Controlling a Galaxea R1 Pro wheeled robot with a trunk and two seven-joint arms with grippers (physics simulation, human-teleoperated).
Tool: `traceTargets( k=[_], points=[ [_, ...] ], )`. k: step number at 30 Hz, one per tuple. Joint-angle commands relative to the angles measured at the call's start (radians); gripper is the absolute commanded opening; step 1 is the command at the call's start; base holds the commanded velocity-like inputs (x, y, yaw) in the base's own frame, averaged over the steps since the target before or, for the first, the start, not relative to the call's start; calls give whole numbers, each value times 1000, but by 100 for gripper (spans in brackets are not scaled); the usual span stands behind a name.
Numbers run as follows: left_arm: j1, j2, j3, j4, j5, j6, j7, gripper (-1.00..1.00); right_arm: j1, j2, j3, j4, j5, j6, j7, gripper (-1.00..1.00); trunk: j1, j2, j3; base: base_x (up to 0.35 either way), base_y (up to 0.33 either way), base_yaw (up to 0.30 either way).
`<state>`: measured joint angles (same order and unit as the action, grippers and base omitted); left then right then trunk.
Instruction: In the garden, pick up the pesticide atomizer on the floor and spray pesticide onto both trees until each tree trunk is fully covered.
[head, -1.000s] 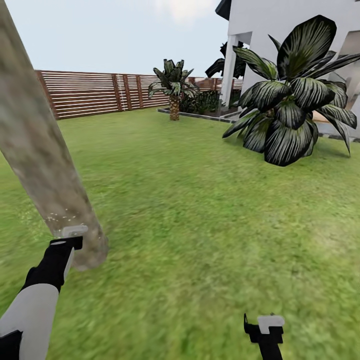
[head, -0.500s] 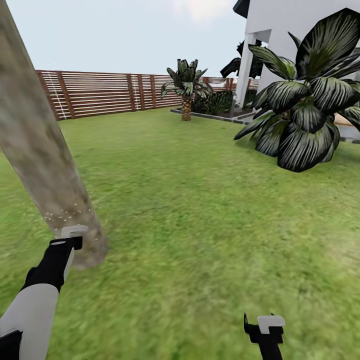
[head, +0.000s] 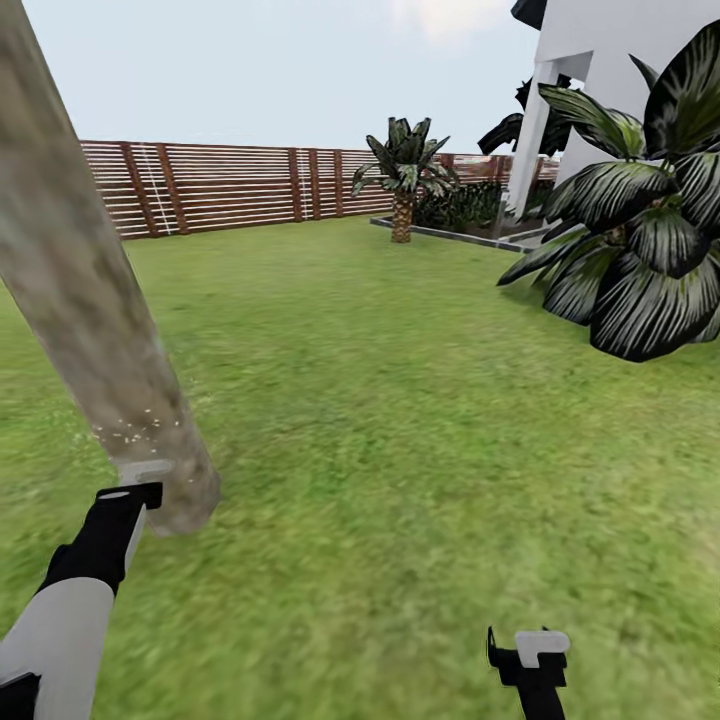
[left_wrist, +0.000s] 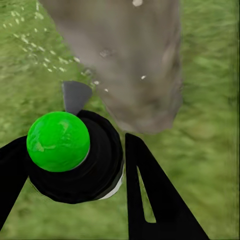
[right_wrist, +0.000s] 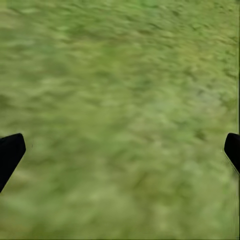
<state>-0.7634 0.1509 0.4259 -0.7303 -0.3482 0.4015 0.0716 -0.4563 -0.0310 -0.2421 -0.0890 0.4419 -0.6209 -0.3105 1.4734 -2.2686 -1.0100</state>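
The tree trunk (head: 90, 290) is a thick, blotchy grey-brown column slanting across the left of the head view down to its wide base in the grass. Fine white specks of pesticide (head: 140, 430) dot the bark just above that base. My left gripper (head: 135, 480) sits right at the foot of the trunk and is shut on the pesticide atomizer (left_wrist: 75, 160), a small black bottle with a bright green ball on top. In the left wrist view the trunk (left_wrist: 135, 60) is close ahead of the bottle. My right gripper (head: 530, 648) hangs low over the lawn, open and holding nothing.
Green lawn (head: 400, 400) stretches ahead to a reddish slat fence (head: 230, 185). A small palm (head: 403, 165) stands by a raised bed at the back. A large striped-leaf palm (head: 650, 230) and a white house (head: 600, 60) are on the right.
The view has swung left, so the fence, palms and house sit further right. More white specks show on the trunk above its base. Both grippers hold about the same places.
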Motion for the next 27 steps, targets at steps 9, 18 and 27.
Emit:
traceTargets(
  k=[9, 18, 27],
  points=[
    [-1, 1, 5, 0, -5, 5, 1, -100, -1, 0, -5, 0, 11, -2, -5, 100, 0, 0, -1, 168, -247, 14],
    [-1, -1, 0, -2, -5, 5, 1, -100, -1, 0, -5, 1, 11, -2, -5, 100, 0, 0, -1, 168, -248, 259],
    [9, -7, 1, 2, -2, 5, 1, -100, -1, 0, -5, 1, 11, -2, -5, 100, 0, 0, -1, 168, -248, 277]
  ],
)
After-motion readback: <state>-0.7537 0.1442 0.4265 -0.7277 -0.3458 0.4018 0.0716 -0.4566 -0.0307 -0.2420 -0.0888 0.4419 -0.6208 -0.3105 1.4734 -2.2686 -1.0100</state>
